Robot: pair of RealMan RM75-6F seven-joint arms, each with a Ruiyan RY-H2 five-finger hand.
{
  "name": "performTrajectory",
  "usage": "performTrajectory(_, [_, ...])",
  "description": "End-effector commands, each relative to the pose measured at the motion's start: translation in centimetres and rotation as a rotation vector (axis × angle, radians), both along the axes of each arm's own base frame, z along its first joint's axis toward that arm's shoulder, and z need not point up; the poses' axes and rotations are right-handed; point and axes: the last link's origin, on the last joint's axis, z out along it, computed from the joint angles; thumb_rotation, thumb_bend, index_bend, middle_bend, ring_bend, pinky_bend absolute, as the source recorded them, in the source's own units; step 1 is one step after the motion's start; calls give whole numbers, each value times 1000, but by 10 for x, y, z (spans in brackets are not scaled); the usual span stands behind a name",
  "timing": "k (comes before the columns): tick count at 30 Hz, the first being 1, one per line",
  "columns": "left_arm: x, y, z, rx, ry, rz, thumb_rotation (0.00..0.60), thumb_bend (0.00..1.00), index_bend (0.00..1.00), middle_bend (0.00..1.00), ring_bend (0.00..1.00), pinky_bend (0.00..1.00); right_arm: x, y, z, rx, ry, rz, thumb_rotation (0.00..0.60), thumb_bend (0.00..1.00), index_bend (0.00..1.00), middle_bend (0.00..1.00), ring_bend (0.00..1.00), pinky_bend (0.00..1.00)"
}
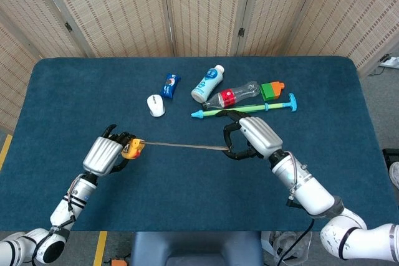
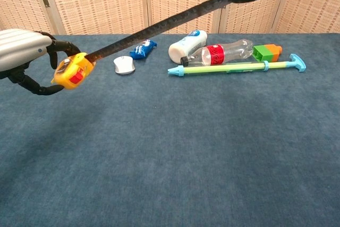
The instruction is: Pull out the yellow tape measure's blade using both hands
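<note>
I see the table [image 1: 75, 85], carpeted in deep blue felt. My right hand [image 1: 252, 138] pinches the end of the thin dark blade [image 1: 184, 146]; my left hand [image 1: 106, 154] wraps the rounded yellow tape measure [image 1: 131, 148] above the near left part. The chest and head views both show its red patch. Toward the far edge lie a green pump [image 1: 246, 109], clear bottle [image 1: 234, 96], white bottle [image 1: 207, 83] and mouse [image 1: 156, 104].

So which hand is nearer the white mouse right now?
Left. The left hand holds the tape measure just below-left of the mouse; the right hand, pinching the blade end, sits farther off to its right.
</note>
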Motion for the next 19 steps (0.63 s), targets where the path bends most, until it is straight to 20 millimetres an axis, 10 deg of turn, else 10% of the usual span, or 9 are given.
performTrajectory(1, [-6, 1, -1, -1, 2, 1, 600, 396, 461, 489, 428, 154, -8, 6, 12, 1, -9, -10, 600, 369, 704, 203, 145, 150])
performTrajectory(19, [-20, 4, -4, -5, 24, 15, 600, 396, 461, 489, 427, 148, -31, 19, 61, -31, -79, -34, 600, 369, 705, 203, 146, 150])
